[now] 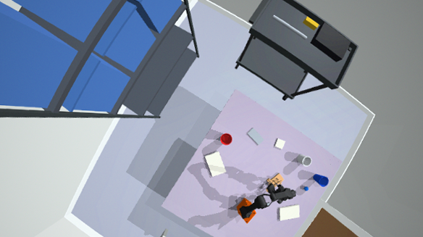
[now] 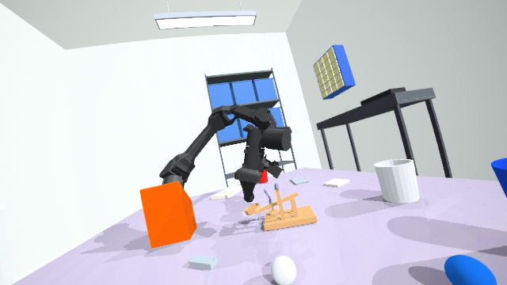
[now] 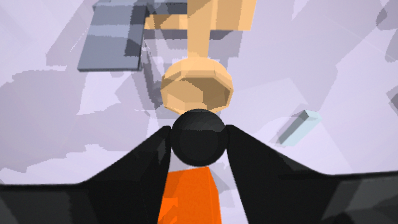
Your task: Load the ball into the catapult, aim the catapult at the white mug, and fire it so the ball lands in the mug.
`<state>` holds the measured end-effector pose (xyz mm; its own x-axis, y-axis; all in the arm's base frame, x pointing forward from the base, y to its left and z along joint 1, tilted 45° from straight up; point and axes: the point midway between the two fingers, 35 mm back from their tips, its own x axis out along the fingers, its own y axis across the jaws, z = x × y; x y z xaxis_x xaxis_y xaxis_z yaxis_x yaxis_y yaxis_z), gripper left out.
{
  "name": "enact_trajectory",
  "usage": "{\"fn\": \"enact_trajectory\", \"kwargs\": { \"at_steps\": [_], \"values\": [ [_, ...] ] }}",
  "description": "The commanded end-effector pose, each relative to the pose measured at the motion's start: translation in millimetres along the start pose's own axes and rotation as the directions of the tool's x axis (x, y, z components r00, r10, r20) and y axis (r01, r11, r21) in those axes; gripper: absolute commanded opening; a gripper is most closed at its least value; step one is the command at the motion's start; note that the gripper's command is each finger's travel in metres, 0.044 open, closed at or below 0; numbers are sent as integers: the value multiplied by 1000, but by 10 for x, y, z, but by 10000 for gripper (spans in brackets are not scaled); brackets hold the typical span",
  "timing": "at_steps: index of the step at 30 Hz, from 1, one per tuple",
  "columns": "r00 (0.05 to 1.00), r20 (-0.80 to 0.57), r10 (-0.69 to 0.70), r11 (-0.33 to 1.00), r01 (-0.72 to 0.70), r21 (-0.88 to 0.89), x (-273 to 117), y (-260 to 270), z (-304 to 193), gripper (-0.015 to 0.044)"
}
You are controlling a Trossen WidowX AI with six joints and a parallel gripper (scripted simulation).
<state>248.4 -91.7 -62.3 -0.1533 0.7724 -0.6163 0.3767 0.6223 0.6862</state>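
Note:
My gripper is shut on a black ball, held between the fingertips just above and beside the catapult's cup. The wooden catapult stands in front of the arm. Its round cup looks empty; the ball slightly overlaps the cup's near rim in the wrist view. A grey plate shows beside the catapult's arm. The white mug stands upright beyond the catapult, to its right in the exterior view. In the top view the arm hides the fingertips.
A blue cup and a blue ball are right of the catapult. A white ball and a pale block lie near the arm's orange base. A red cup and flat white slabs are farther off.

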Motion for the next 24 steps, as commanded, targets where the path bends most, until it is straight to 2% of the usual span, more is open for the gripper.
{"fn": "enact_trajectory", "kwargs": {
  "at_steps": [1,16,24],
  "values": [
    [1000,1,4,1000,-4,6,39,2,11,0],
    [1000,4,0,1000,0,0,106,-6,47,0],
    [1000,4,0,1000,0,0,106,-6,47,210]
  ]
}}
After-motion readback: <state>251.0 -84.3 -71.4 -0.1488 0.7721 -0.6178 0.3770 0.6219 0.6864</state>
